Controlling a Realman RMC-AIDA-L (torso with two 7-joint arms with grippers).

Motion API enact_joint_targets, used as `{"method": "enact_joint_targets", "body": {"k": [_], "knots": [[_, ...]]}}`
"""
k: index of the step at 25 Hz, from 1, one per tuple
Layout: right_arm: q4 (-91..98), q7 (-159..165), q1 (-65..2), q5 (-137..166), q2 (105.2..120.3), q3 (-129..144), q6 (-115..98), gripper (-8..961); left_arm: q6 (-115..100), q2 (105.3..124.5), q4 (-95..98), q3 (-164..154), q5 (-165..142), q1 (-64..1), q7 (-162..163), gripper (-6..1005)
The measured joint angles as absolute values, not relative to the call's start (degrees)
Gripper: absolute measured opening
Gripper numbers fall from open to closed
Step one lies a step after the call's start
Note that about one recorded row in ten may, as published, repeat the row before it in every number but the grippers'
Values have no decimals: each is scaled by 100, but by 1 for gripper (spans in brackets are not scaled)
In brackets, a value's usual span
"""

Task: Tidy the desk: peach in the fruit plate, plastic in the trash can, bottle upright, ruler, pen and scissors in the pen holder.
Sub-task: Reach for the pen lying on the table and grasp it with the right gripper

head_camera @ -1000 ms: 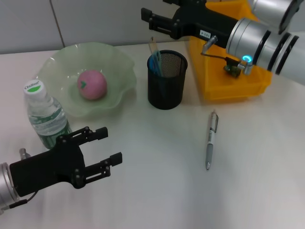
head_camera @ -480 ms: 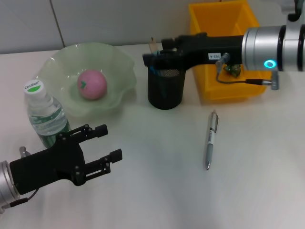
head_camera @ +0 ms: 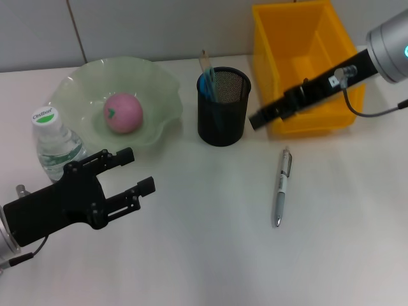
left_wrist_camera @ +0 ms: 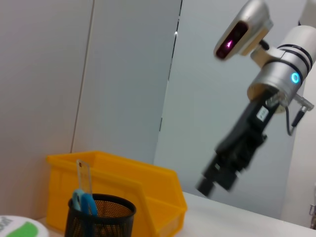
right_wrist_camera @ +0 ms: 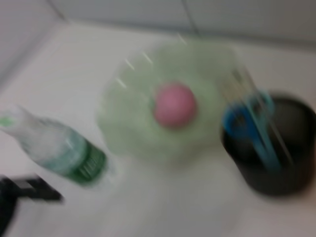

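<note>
- clearly the pen [head_camera: 281, 188] is what's left, lying on the worktop's right half, long axis running near edge to far edge.
- right gripper [head_camera: 260, 119] hovers nearer, just beyond it; its jaws are open.
- left gripper [head_camera: 132, 172] is spread, empty, well apart.

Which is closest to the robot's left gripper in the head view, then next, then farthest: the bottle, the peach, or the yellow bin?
1. Bottle, right beside the left gripper.
2. Peach, in the green plate behind.
3. Yellow bin, far across on the right.
</note>
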State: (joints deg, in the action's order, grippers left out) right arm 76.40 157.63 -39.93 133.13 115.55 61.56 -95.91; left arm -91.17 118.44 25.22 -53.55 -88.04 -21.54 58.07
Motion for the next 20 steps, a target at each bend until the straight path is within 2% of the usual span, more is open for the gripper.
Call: {"method": "enact_joint_targets", "body": {"k": [1, 5, 6, 7, 9, 10, 11, 13, 20], "knots": [[7266, 16194, -4331, 13830, 11495, 6136, -9935, 776, -9100, 11843, 2522, -5353, -8785, -2162, 5808, 713], [6720, 16630, -4777, 14566, 11499, 6149, -10234, 774, -9086, 11836, 2520, -5324, -8782, -2191, 5813, 713], [6454, 16834, -5011, 15056, 11571, 6140, -10356, 774, -9128, 11833, 2539, -5289, -8765, -2198, 5837, 713], [6454, 16834, -5011, 15056, 11571, 6140, -10356, 773, -9128, 11833, 2539, -5289, -8765, -2198, 5837, 713], [6102, 16912, -5332, 15827, 11788, 5943, -10423, 772, -9289, 11826, 2630, -5252, -8732, -2186, 5882, 713], [6102, 16912, -5332, 15827, 11788, 5943, -10423, 772, -9289, 11826, 2630, -5252, -8732, -2186, 5882, 713], [5880, 16918, -5496, 16122, 11891, 5848, -10390, 771, -9382, 11825, 2704, -5236, -8730, -2161, 5886, 713], [5595, 16923, -5651, 16225, 11931, 5834, -10261, 770, -9409, 11824, 2733, -5231, -8726, -2148, 5876, 713], [4782, 16933, -5917, 16248, 11929, 5840, -9806, 766, -9448, 11821, 2750, -5228, -8727, -2149, 5809, 713]]}}
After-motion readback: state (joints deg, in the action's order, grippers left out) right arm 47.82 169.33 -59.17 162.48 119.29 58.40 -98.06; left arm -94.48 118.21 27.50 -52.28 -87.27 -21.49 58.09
